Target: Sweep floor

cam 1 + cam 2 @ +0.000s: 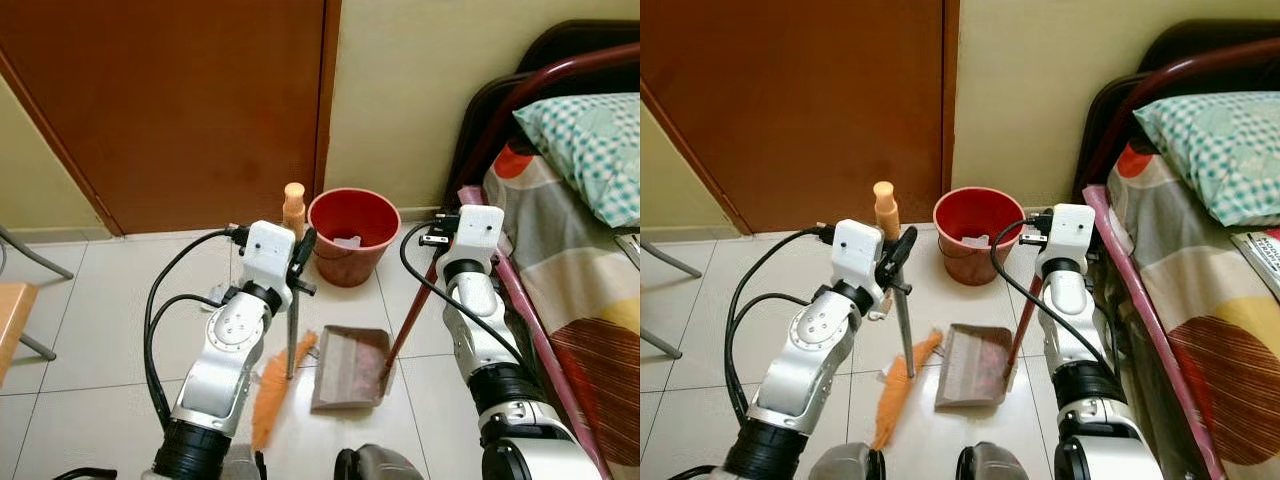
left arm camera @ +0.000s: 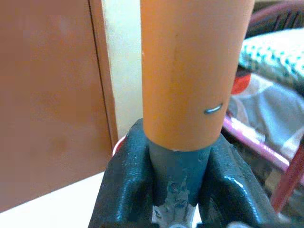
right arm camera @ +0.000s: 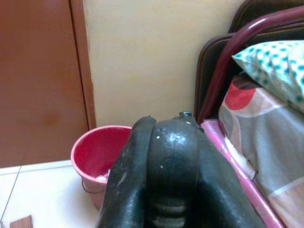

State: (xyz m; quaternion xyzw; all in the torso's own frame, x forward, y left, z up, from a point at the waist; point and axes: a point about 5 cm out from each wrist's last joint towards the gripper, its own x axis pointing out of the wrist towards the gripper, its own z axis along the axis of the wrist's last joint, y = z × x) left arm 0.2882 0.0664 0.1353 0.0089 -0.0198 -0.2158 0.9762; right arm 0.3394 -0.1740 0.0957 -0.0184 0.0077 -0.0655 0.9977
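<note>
**Broom and dustpan held over tiled floor beside bed**

1. Left gripper point(image 1: 300, 255): you see its two black fingers point(image 2: 124, 190) closed around the grey metal shaft of the orange-bristled broom point(image 1: 270, 395), just below the shaft's orange plastic handle cap point(image 1: 293, 205). In the left wrist view the fingers press against both sides of the shaft where the orange sleeve ends. The shaft stands close to upright, and the bristle head lies on the white tiled floor point(image 1: 110, 310) in front of the robot, its far end touching the far left corner of the dustpan.

2. Right gripper point(image 1: 437, 238): it sits at the top of the dark red slanted handle point(image 1: 410, 315) of the brown flat dustpan point(image 1: 350, 368). In the right wrist view the black fingers point(image 3: 173, 171) appear closed on the handle's black rounded end. The pan rests flat on the floor between the two arms.

3. Surroundings: a round red plastic bucket point(image 1: 350, 235) stands beyond the dustpan, near the cream wall and just beside the brown wooden door point(image 1: 190, 110). It holds some pale scraps. On the robot's right is a bed with a dark red metal frame point(image 1: 530, 310), a patterned bedsheet point(image 1: 590, 280) and a teal checked pillow point(image 1: 590, 145). A wooden chair edge point(image 1: 12, 320) shows at the far left.
</note>
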